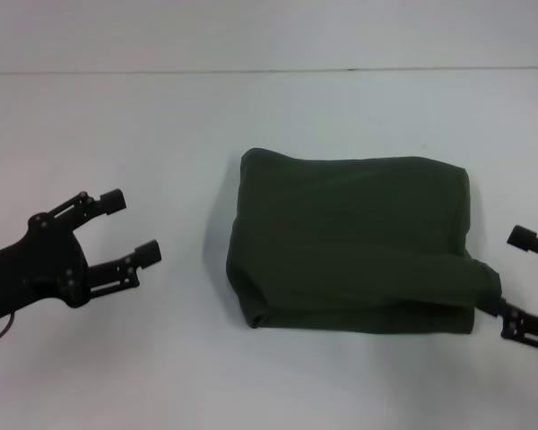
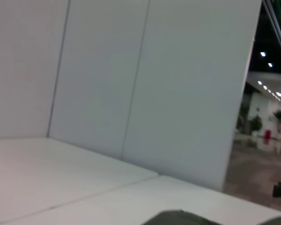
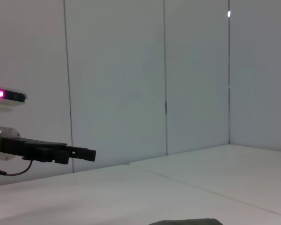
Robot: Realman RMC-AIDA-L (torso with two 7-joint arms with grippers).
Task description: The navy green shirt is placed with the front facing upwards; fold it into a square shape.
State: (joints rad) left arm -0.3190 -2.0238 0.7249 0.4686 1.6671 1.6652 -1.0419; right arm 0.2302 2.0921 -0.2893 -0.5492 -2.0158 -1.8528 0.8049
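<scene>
- The navy green shirt (image 1: 354,242) is seen folded into a roughly square bundle on the white table (image 1: 143,134), a little to the right of the table's middle in the head view.
- No lettering, collar or label is shown on the shirt's upper face; only plain dark olive cloth is visible.
- A folded band of cloth is laid across the near part of the shirt, and its end sticks out past the shirt's near right corner.
- The left gripper (image 1: 130,228) is held well to the left of the shirt, apart from it, with its two fingers spread wide and nothing between them.
- The right gripper (image 1: 516,273) is seen just beside the shirt's right edge, at the frame's border; its fingers are spread apart, and the nearer fingertip (image 1: 495,307) lies right at the protruding end of cloth.
- Whether that fingertip touches the cloth cannot be told; nothing is clamped between the fingers.
- In the left wrist view only a sliver of the shirt's top edge (image 2: 178,218) is shown above the table surface, with white wall panels (image 2: 154,84) behind it.
- In the right wrist view a sliver of the shirt (image 3: 187,221) is seen likewise, and beyond it the left gripper (image 3: 82,153) is visible in profile.
</scene>
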